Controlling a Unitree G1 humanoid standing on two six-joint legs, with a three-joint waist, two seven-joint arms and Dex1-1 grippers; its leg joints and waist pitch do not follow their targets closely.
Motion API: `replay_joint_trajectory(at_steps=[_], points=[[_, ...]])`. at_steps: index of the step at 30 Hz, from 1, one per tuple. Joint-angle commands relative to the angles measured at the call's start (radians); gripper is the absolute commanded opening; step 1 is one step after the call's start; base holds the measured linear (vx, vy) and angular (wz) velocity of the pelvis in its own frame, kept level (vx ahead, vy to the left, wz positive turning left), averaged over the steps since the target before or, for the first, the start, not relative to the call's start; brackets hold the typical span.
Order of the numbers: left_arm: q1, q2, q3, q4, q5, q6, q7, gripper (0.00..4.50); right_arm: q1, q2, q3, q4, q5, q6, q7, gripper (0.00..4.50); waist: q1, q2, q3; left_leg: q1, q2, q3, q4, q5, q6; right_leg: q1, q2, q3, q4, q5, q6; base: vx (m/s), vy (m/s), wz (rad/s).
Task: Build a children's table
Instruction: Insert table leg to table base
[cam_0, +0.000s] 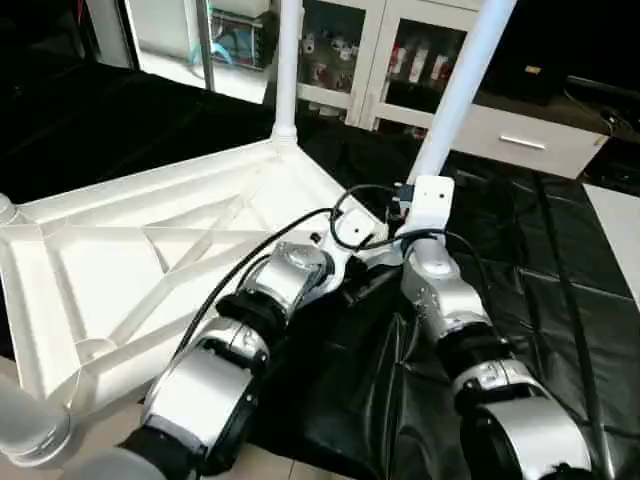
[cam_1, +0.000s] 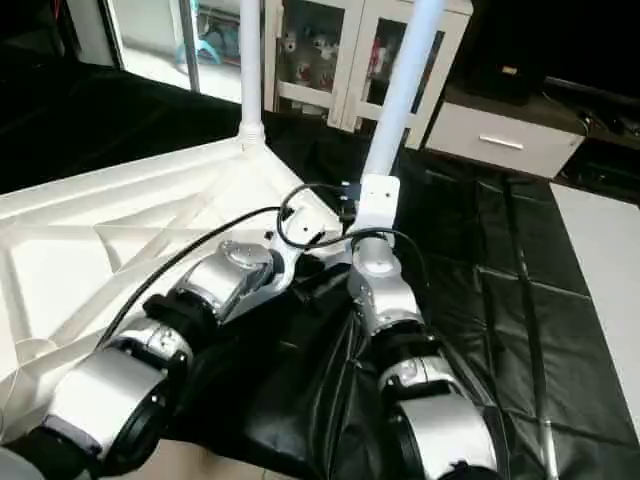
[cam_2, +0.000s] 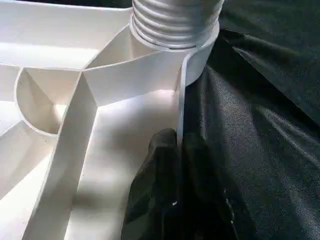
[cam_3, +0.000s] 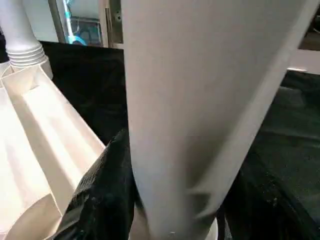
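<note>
L gripper (cam_2: 175, 165) pinches top (cam_0: 150, 260) rim w/ fingers shut, R gripper (cam_3: 170, 210) shut round leg (cam_3: 195, 100); prob light, stiff, slick plastic, so hold low.

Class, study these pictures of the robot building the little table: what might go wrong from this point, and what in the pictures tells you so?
1. The right gripper holds a leg that leans off vertical; it may bind or cross-thread in its corner socket.
2. The left gripper pinches only the thin rim of the tabletop; twisting the leg might make that hold slip.
3. The tabletop corner lies on loose black cloth, so it might slide.
</note>
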Motion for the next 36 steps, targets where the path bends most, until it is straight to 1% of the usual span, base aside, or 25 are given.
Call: replay_joint_trajectory(at_steps=[1,3,5,6,9,10,11,13,14,15,16,17,18,19,22,24,25,26,28,29,30,32,33,35,36], points=[[-0.039,0.017,0.054,-0.017,-0.011,-0.044,0.091,0.00,0.088,0.014,-0.012,0.138,0.004,0.070,0.005,2.20,0.000,0.007,-0.028,-0.002,0.046,-0.013,-0.083,-0.268,0.024,0.022,-0.061,0.051,-0.091,-0.254,-0.139,0.000,0.000,0.00],[-0.035,0.020,0.049,-0.019,-0.008,-0.047,0.079,0.00,0.086,0.016,-0.026,0.110,0.025,0.057,0.044,2.55,-0.001,0.009,-0.028,-0.002,0.047,-0.012,-0.084,-0.259,0.028,0.022,-0.060,0.051,-0.089,-0.223,-0.148,0.000,0.000,0.00],[-0.033,0.024,0.043,-0.022,-0.005,-0.051,0.065,0.00,0.084,0.010,-0.029,0.081,0.032,0.044,0.072,2.64,0.001,0.010,-0.035,-0.003,0.047,-0.011,-0.079,-0.232,0.037,0.028,-0.062,0.051,-0.082,-0.166,-0.164,0.000,0.000,0.00],[-0.035,0.025,0.042,-0.019,-0.005,-0.054,0.063,0.00,0.082,0.009,-0.030,0.083,0.032,0.040,0.074,2.88,0.000,0.005,-0.035,-0.004,0.048,-0.010,-0.076,-0.179,0.046,0.030,-0.061,0.050,-0.073,-0.088,-0.182,0.000,0.000,0.00],[-0.032,0.033,0.034,-0.012,-0.004,-0.078,0.043,0.00,0.099,-0.017,0.001,0.000,0.019,0.028,0.131,3.10,0.002,0.010,-0.033,-0.003,0.046,-0.003,-0.070,-0.129,0.083,0.035,-0.060,0.049,-0.067,0.005,-0.218,0.000,0.000,0.00],[-0.028,0.038,0.031,-0.014,-0.003,-0.083,0.035,0.00,0.111,-0.025,0.008,-0.043,0.022,0.033,0.151,3.10,0.002,0.008,-0.034,-0.005,0.045,-0.004,-0.069,-0.119,0.090,0.038,-0.060,0.049,-0.064,0.020,-0.224,0.000,0.000,0.00],[-0.025,0.041,0.029,-0.016,-0.002,-0.087,0.028,0.00,0.122,-0.031,0.014,-0.077,0.024,0.037,0.168,3.20,0.004,0.011,-0.033,-0.005,0.044,-0.004,-0.069,-0.106,0.098,0.041,-0.060,0.049,-0.064,0.037,-0.225,0.000,0.000,0.00],[-0.015,0.052,0.019,-0.024,0.003,-0.102,0.004,0.00,0.157,-0.051,0.025,-0.177,0.026,0.051,0.203,3.44,0.005,0.011,-0.035,-0.004,0.045,-0.003,-0.065,-0.074,0.120,0.043,-0.061,0.049,-0.059,0.080,-0.241,0.000,0.000,0.00],[-0.014,0.052,0.018,-0.025,0.003,-0.103,0.003,0.00,0.159,-0.051,0.026,-0.181,0.026,0.052,0.204,3.44,0.007,0.008,-0.039,-0.005,0.044,-0.001,-0.058,-0.037,0.137,0.046,-0.061,0.050,-0.053,0.135,-0.254,0.000,0.000,0.00],[0.000,0.062,0.009,-0.040,0.007,-0.112,-0.021,0.00,0.196,-0.067,0.028,-0.266,0.027,0.076,0.222,3.48,0.008,0.009,-0.043,-0.008,0.042,-0.001,-0.052,0.026,0.161,0.049,-0.059,0.050,-0.042,0.215,-0.271,0.000,0.000,0.00],[0.008,0.067,0.006,-0.052,0.006,-0.109,-0.033,0.00,0.222,-0.077,0.028,-0.319,0.033,0.097,0.230,3.54,0.009,0.007,-0.041,-0.008,0.040,0.003,-0.047,0.070,0.190,0.046,-0.057,0.050,-0.037,0.286,-0.287,0.000,0.000,0.00],[0.015,0.071,0.004,-0.060,0.006,-0.106,-0.042,0.00,0.244,-0.084,0.027,-0.361,0.036,0.111,0.239,3.54,0.011,0.007,-0.041,-0.007,0.040,0.003,-0.046,0.085,0.203,0.048,-0.058,0.049,-0.035,0.306,-0.292,0.000,0.000,0.00],[0.015,0.071,0.004,-0.060,0.006,-0.106,-0.042,0.00,0.244,-0.084,0.027,-0.361,0.036,0.111,0.239,3.72,0.011,0.006,-0.039,-0.008,0.040,0.004,-0.044,0.091,0.223,0.047,-0.059,0.048,-0.035,0.312,-0.301,0.000,0.000,0.00],[0.024,0.079,-0.003,-0.070,0.008,-0.113,-0.058,0.00,0.275,-0.096,0.032,-0.418,0.045,0.128,0.260,3.72,0.011,0.009,-0.037,-0.007,0.041,0.005,-0.047,0.069,0.226,0.045,-0.061,0.047,-0.039,0.262,-0.308,0.000,0.000,0.00],[0.056,0.108,-0.028,-0.102,0.011,-0.135,-0.130,0.00,0.379,-0.154,0.041,-0.606,0.072,0.190,0.329,3.72,0.019,0.013,-0.030,-0.004,0.049,0.003,-0.050,0.021,0.217,0.046,-0.059,0.049,-0.047,0.183,-0.293,0.000,0.000,0.00],[0.107,0.143,-0.062,-0.168,0.003,-0.150,-0.244,0.00,0.443,-0.222,0.042,-0.726,0.124,0.261,0.432,3.72,0.022,0.014,-0.032,-0.003,0.048,0.002,-0.049,0.014,0.213,0.046,-0.058,0.050,-0.046,0.178,-0.293,0.000,0.000,0.00],[0.107,0.143,-0.062,-0.168,0.003,-0.150,-0.244,0.00,0.443,-0.222,0.042,-0.726,0.124,0.261,0.432,3.72,0.025,0.019,-0.032,-0.002,0.050,0.002,-0.050,0.005,0.210,0.048,-0.059,0.050,-0.045,0.177,-0.296,0.000,0.000,0.00],[0.132,0.160,-0.081,-0.204,0.001,-0.161,-0.293,0.00,0.463,-0.260,0.053,-0.758,0.148,0.283,0.497,3.72,0.023,0.021,-0.028,-0.005,0.050,0.004,-0.052,-0.022,0.198,0.043,-0.059,0.050,-0.048,0.144,-0.298,0.000,0.000,0.00],[0.170,0.189,-0.104,-0.258,-0.004,-0.157,-0.363,0.00,0.499,-0.326,0.071,-0.810,0.181,0.323,0.606,3.72,0.024,0.027,-0.028,-0.004,0.051,0.003,-0.055,-0.077,0.165,0.044,-0.060,0.051,-0.054,0.072,-0.293,0.000,0.000,0.00],[0.194,0.211,-0.123,-0.290,-0.007,-0.179,-0.417,0.00,0.520,-0.369,0.076,-0.827,0.205,0.344,0.672,3.72,0.024,0.029,-0.028,-0.002,0.052,0.003,-0.055,-0.087,0.159,0.043,-0.058,0.051,-0.054,0.067,-0.293,0.000,0.000,0.00],[0.216,0.232,-0.138,-0.322,-0.016,-0.178,-0.473,0.00,0.540,-0.412,0.083,-0.840,0.217,0.359,0.732,3.93,0.028,0.025,-0.026,-0.005,0.055,0.003,-0.054,-0.088,0.156,0.046,-0.059,0.053,-0.052,0.075,-0.291,0.000,0.000,0.00],[0.253,0.270,-0.166,-0.377,-0.030,-0.193,-0.565,0.00,0.576,-0.485,0.096,-0.861,0.234,0.355,0.845,3.93,0.033,0.029,-0.027,-0.003,0.055,0.004,-0.053,-0.098,0.147,0.045,-0.060,0.052,-0.052,0.068,-0.291,0.000,0.000,0.00],[0.279,0.299,-0.184,-0.416,-0.041,-0.179,-0.626,0.00,0.603,-0.530,0.099,-0.881,0.260,0.351,0.929,4.07,0.037,0.028,-0.026,-0.004,0.054,0.006,-0.054,-0.123,0.138,0.044,-0.061,0.054,-0.055,0.039,-0.289,0.000,0.000,0.00],[0.294,0.315,-0.193,-0.441,-0.047,-0.166,-0.656,0.00,0.618,-0.552,0.097,-0.900,0.278,0.358,0.970,4.07,0.039,0.027,-0.026,-0.007,0.055,0.005,-0.055,-0.121,0.134,0.044,-0.061,0.053,-0.054,0.031,-0.282,0.000,0.000,0.00],[0.326,0.363,-0.216,-0.489,-0.049,-0.180,-0.733,0.00,0.642,-0.614,0.096,-0.924,0.307,0.359,1.077,4.26,0.044,0.028,-0.027,-0.004,0.056,0.003,-0.055,-0.140,0.127,0.043,-0.063,0.052,-0.056,-0.007,-0.274,0.000,0.000,0.00]])
